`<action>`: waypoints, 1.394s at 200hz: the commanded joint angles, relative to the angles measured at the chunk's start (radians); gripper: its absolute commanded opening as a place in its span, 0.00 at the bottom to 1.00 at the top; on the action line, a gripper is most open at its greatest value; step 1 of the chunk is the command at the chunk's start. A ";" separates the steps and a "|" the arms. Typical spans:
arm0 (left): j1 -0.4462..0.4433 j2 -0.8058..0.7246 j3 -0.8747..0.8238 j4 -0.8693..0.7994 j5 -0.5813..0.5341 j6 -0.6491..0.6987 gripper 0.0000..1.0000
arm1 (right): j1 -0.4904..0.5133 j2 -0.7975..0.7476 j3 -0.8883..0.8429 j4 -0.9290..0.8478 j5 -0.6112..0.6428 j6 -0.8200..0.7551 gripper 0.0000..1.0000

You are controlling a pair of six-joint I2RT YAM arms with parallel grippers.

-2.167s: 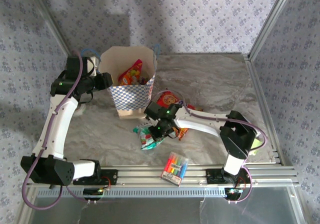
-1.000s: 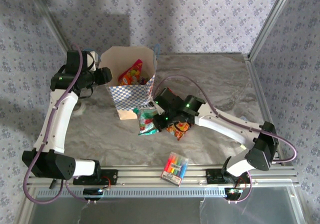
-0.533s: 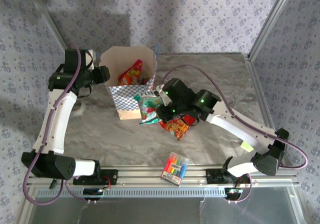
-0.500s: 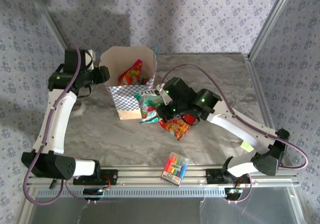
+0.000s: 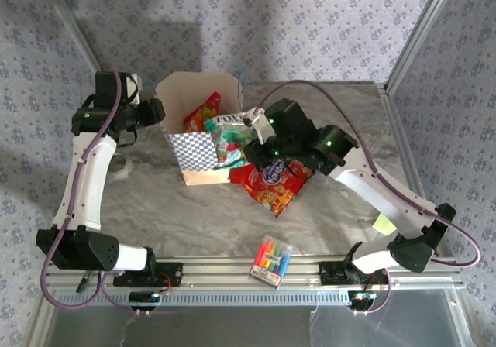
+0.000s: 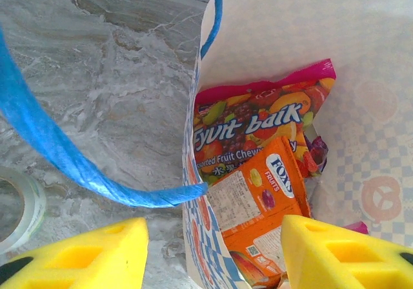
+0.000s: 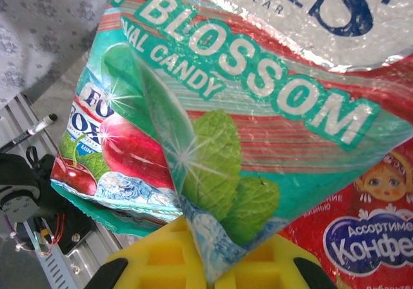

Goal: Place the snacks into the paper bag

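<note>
green-red packet (image 5: pixel 226 139) now over paper bag (image 5: pixel 190 147)

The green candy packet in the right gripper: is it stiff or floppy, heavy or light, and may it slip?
Probably floppy: the green candy packet creases and folds where the right gripper pinches its edge. Likely light, as that one pinch seems to hold it up. Its glossy film might slip.

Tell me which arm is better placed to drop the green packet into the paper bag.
Right: the right gripper holds the green packet at the paper bag's edge; the left gripper stands open at its rim.
</note>
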 commanded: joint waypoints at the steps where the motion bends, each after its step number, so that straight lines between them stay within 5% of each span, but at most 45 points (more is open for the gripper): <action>1: 0.013 0.019 0.033 0.020 0.022 0.003 0.57 | -0.029 0.016 0.073 0.034 -0.049 -0.049 0.00; 130: 0.019 0.106 0.084 0.040 0.041 -0.023 0.57 | -0.143 0.240 0.364 0.040 -0.224 -0.095 0.00; 279: 0.050 0.166 0.115 0.041 0.072 0.000 0.57 | -0.171 0.593 0.772 -0.010 -0.278 -0.036 0.00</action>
